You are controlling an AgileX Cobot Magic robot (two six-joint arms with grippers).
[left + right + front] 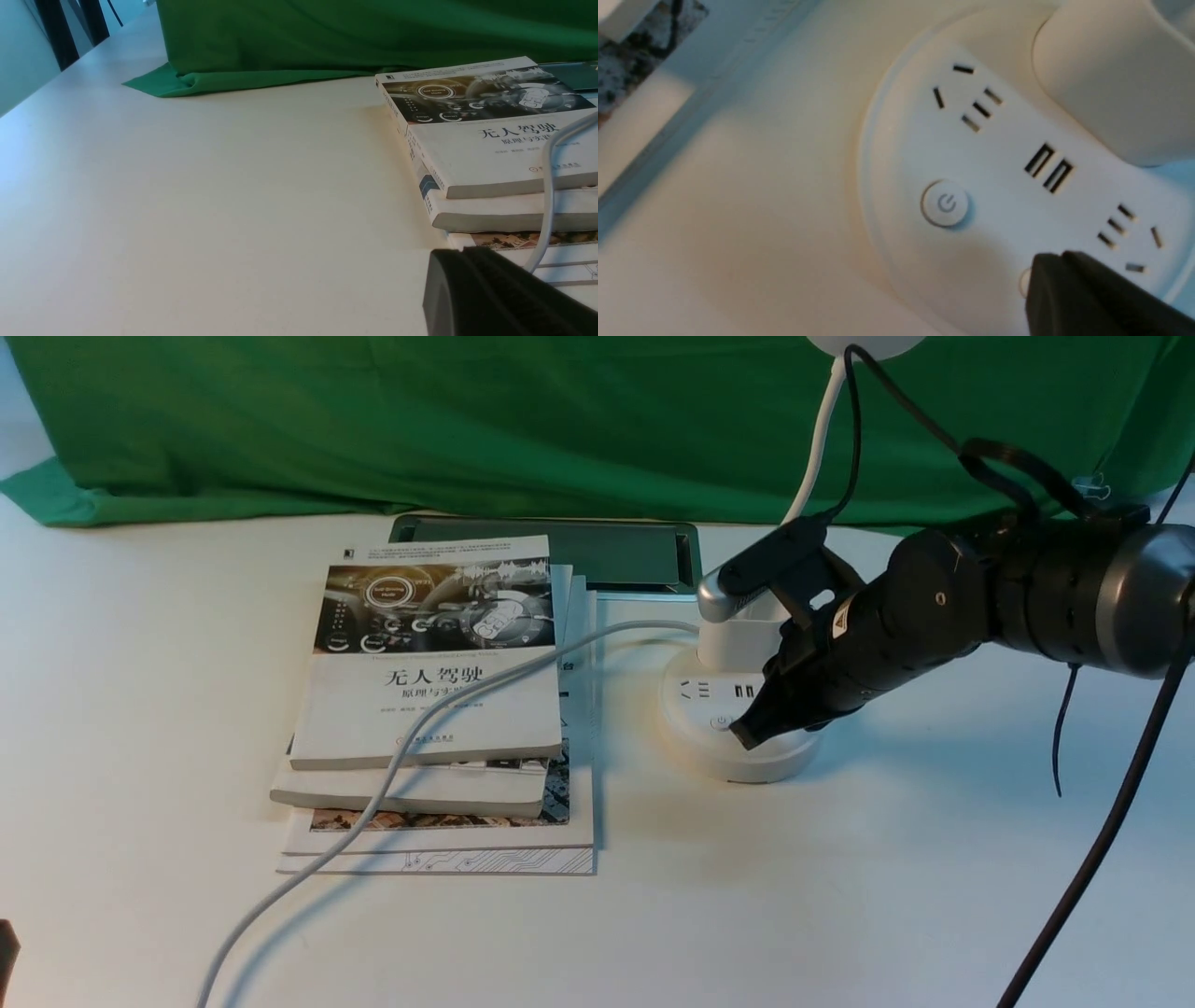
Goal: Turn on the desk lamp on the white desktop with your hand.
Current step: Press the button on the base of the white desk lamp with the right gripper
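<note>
Front view: the right gripper (747,733), fingers pinched together and empty, angles down over the base of the desk lamp (738,761), just beside its power button (720,721). The lamp stands on the white desktop (840,896), right of the stacked books (429,709). The left gripper (467,275) is shut and empty.

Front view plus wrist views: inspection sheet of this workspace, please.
Surface: white desktop, plain.
Job's things: desk lamp upright, head cut off by the frame; power button uncovered.
Clutter: stack of books; dark flat panel behind it.
Grippers: right gripper shut, tip at lamp base beside that button; left gripper shut, near the books.
Cables: grey-white cable across the books; black cables off right arm.
Surroundings: green cloth backdrop.
</note>
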